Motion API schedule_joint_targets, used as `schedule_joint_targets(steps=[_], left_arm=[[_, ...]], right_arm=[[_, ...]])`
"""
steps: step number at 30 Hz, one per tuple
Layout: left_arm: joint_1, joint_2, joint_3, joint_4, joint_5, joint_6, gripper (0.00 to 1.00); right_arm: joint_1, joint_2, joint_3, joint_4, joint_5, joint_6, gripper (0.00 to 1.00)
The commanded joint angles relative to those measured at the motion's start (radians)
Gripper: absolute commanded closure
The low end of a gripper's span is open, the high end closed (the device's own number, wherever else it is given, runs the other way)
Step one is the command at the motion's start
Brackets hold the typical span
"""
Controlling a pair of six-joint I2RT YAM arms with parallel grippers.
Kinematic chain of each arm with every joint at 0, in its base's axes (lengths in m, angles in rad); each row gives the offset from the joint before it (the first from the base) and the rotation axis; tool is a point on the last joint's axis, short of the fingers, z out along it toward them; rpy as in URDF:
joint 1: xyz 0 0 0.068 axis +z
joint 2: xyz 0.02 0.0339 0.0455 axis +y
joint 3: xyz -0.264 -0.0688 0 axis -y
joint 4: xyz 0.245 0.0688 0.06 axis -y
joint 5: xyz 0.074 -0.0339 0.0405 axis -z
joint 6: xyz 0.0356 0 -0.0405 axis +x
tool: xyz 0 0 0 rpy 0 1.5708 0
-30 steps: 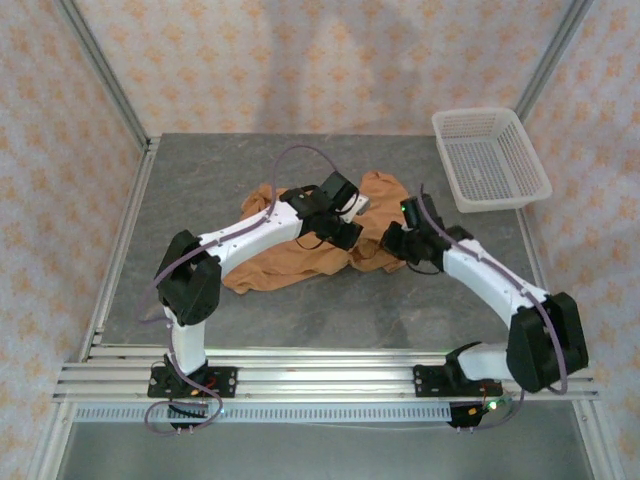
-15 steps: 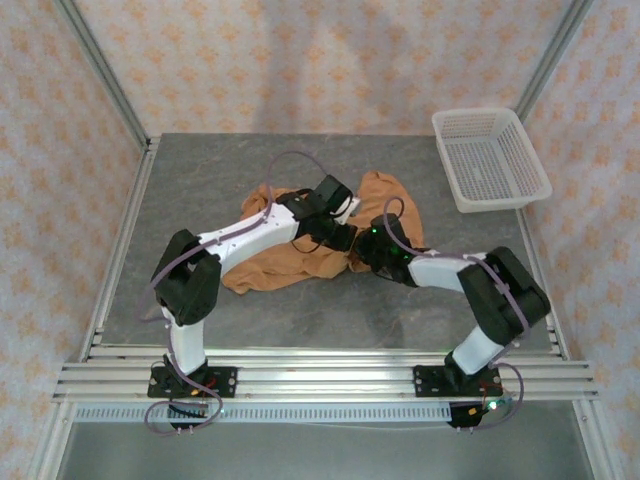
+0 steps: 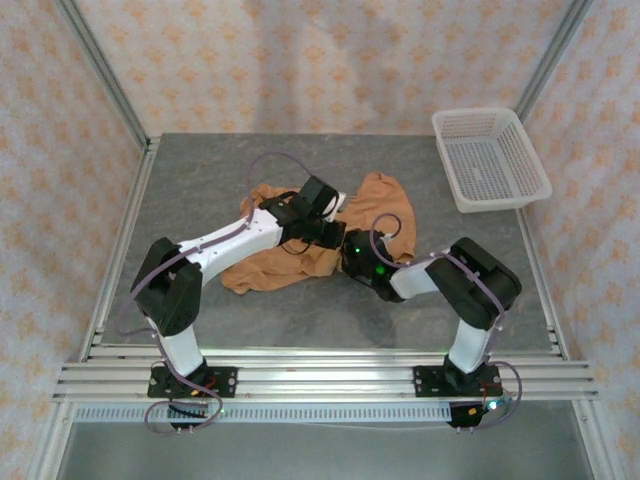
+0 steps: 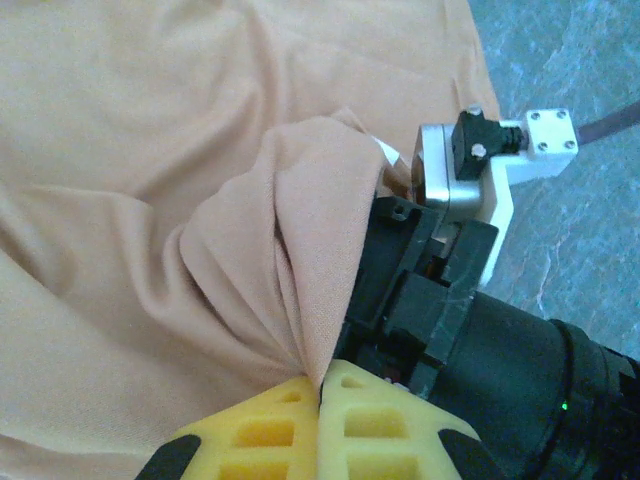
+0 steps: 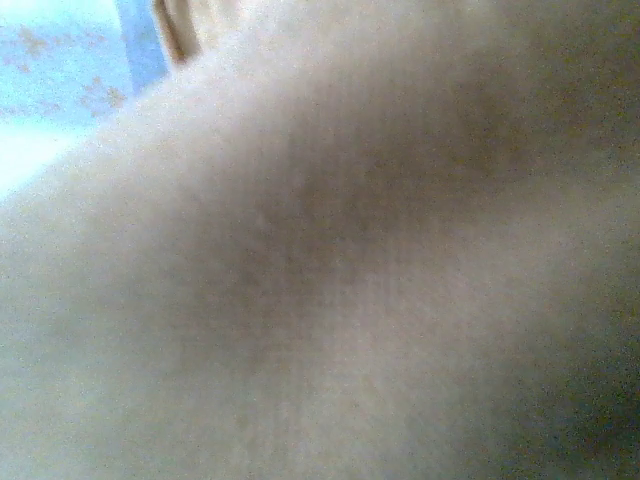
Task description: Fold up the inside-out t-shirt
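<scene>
1. Left gripper (image 4: 320, 392) is doing my pinching: its yellow fingertips (image 4: 270, 430) are pressing together on a peaked fold of the shirt (image 4: 150, 150), with no gap between them.
2. The shirt is lying crumpled in the middle of the table (image 3: 200, 180). In the top view its long axis is running from near-left to far-right. The basket (image 3: 490, 160) is sitting well apart at the far right corner.
3. My pinch is sitting at the shirt's near edge, about halfway along that axis, so cloth is stretching away from it on both sides and toward the far wall.
4. My right gripper (image 3: 350, 255) is nosing in just beside that pinch, with its tips buried under the raised fold. I cannot tell whether they are spread or closing on cloth, and blurred fabric is lying right against its wrist camera.
5. I am judging both hands to be about equally near the same spot. The coming move is hanging on them parting along the long axis, the left toward near-left and the right toward far-right, to open the bunch out.
6. I am also reckoning that two hands crowding one fold are risking a grip on the same layer.
</scene>
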Motion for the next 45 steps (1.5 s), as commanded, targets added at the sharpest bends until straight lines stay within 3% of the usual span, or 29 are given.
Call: schedule_joint_targets(steps=[1, 5, 11, 17, 26, 27, 32, 35, 40, 43, 45], left_arm=[[0.002, -0.043, -0.035, 0.032, 0.027, -0.014, 1.00], [0.035, -0.051, -0.071, 0.052, 0.042, -0.018, 1.00], [0.095, -0.044, -0.087, 0.077, 0.043, -0.018, 1.00], [0.146, 0.009, -0.066, 0.107, 0.069, -0.035, 1.00], [0.151, 0.080, -0.055, 0.131, 0.085, -0.074, 1.00], [0.151, 0.082, -0.059, 0.141, 0.089, -0.082, 0.96], [0.149, 0.055, -0.094, 0.191, 0.112, -0.112, 0.71], [0.141, -0.002, -0.140, 0.228, 0.129, -0.112, 0.69], [0.123, -0.060, -0.186, 0.221, 0.120, -0.107, 0.69], [0.121, -0.070, -0.213, 0.210, 0.122, -0.112, 0.65], [0.115, -0.081, -0.236, 0.215, 0.133, -0.119, 0.60]], right_arm=[[0.004, 0.006, -0.020, -0.097, 0.049, 0.032, 0.76], [-0.010, -0.101, 0.040, -0.249, 0.012, -0.122, 0.99], [-0.011, -0.353, 0.164, -0.646, -0.006, -0.449, 1.00], [-0.012, -0.576, 0.207, -0.892, -0.031, -0.603, 1.00], [-0.019, -0.795, 0.108, -0.846, -0.089, -0.709, 1.00], [-0.025, -0.815, 0.073, -0.817, -0.094, -0.719, 1.00], [-0.035, -0.808, -0.149, -0.721, -0.072, -0.679, 1.00], [-0.034, -0.738, -0.235, -0.701, -0.091, -0.614, 1.00], [-0.020, -0.735, -0.162, -0.858, -0.042, -0.643, 0.68], [0.005, -0.739, -0.047, -1.015, 0.049, -0.697, 0.68], [0.022, -0.717, 0.011, -1.064, 0.068, -0.730, 0.76]])
